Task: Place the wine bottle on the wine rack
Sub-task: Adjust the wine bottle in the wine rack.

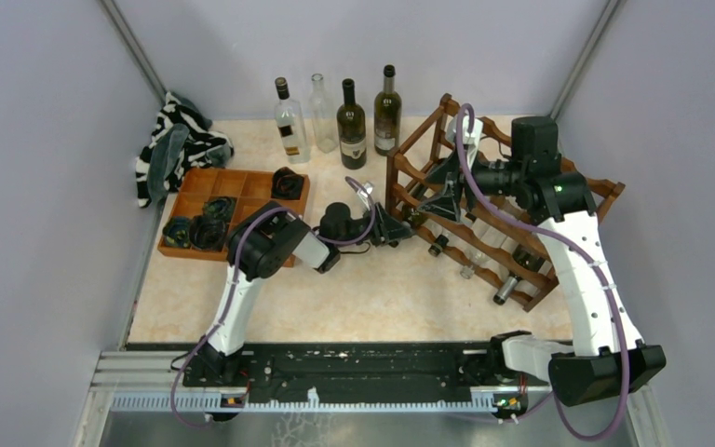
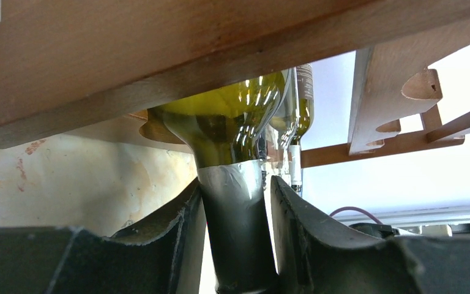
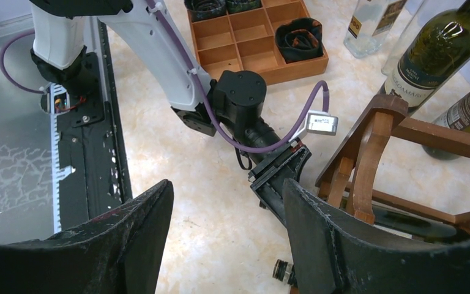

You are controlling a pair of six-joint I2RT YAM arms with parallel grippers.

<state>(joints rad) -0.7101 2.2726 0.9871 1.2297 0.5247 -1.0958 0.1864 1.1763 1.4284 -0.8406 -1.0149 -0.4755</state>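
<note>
The wine bottle is green glass with a grey foil neck. It lies under a rail of the dark wooden wine rack, neck toward me. My left gripper straddles that neck, and thin slivers of light show on both sides of it. From above, the left gripper reaches into the left end of the wine rack; the bottle is hard to pick out there. My right gripper hangs open and empty over the left part of the rack, to the right of the left gripper.
Several bottles stand at the back, among them a clear one and a dark one. Other bottles lie in the rack, caps pointing out. An orange-brown compartment tray and a striped cloth sit at the left.
</note>
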